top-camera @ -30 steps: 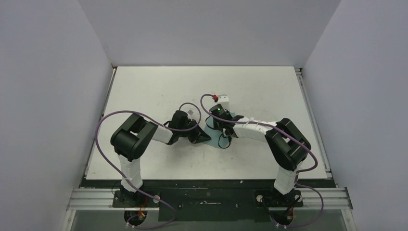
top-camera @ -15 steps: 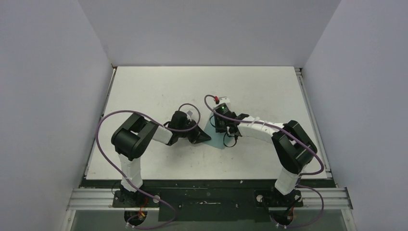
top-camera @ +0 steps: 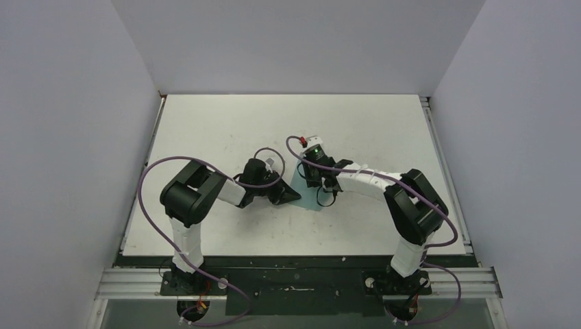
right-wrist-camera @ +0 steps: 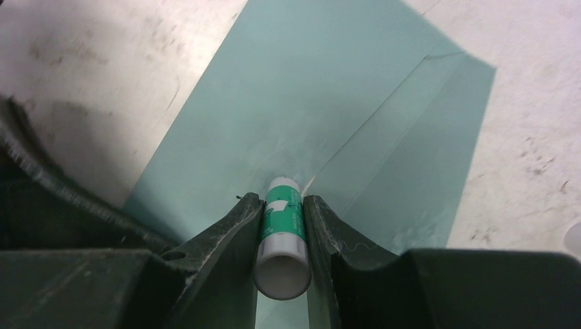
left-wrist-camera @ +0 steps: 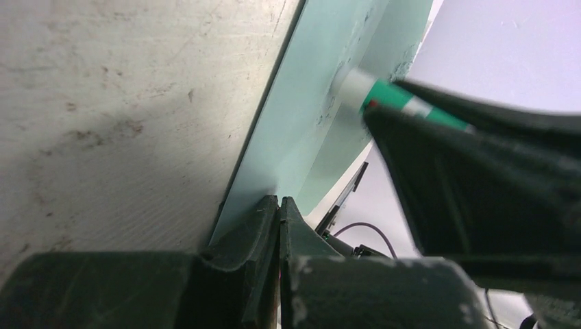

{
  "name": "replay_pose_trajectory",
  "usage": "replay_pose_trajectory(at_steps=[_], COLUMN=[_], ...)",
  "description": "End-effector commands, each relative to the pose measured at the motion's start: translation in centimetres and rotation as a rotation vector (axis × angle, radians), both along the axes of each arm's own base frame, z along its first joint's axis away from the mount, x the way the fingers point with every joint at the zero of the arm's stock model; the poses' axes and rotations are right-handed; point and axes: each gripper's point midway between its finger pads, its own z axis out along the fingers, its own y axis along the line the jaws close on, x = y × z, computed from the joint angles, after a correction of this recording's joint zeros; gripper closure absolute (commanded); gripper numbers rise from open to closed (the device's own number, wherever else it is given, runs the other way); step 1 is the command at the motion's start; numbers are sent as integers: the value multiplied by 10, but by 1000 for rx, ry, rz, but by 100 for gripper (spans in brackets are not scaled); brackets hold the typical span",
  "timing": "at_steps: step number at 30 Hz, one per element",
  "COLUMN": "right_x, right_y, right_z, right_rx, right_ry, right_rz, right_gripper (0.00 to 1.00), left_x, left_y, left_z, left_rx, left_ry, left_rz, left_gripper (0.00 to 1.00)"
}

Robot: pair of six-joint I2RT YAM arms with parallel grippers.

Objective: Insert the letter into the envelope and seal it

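Scuffed white worktop (top-camera: 205, 123): we see right tool (right-wrist-camera: 282, 203) clamped on white-and-green stick (right-wrist-camera: 281, 233), tip touching teal envelope (right-wrist-camera: 322, 96); left tool (left-wrist-camera: 279, 209), jaws together, at envelope's edge.

- The left arm (top-camera: 199, 195) bends at a raised elbow, its forearm angled right toward the middle.
- The left gripper (left-wrist-camera: 279, 207) sits low, jaws pressed together.
- The right arm (top-camera: 373, 181) stretches left, elbow raised.
- The right gripper (right-wrist-camera: 282, 200) tilts downward, jaws clamped on a stick (right-wrist-camera: 281, 233).
- The two grippers sit near each other.
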Motion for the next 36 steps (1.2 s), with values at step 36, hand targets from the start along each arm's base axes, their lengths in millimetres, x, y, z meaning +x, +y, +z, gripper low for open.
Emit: replay_pose_trajectory(at_steps=[36], right_x=[-12], right_y=[-38], right_z=[-37], right_rx=[-83], right_ry=[162], right_rz=[1], right_gripper=[95], left_x=[-10], left_y=[26], left_z=[-68], left_rx=[187], left_ry=[161], left_rz=[100], left_gripper=[100])
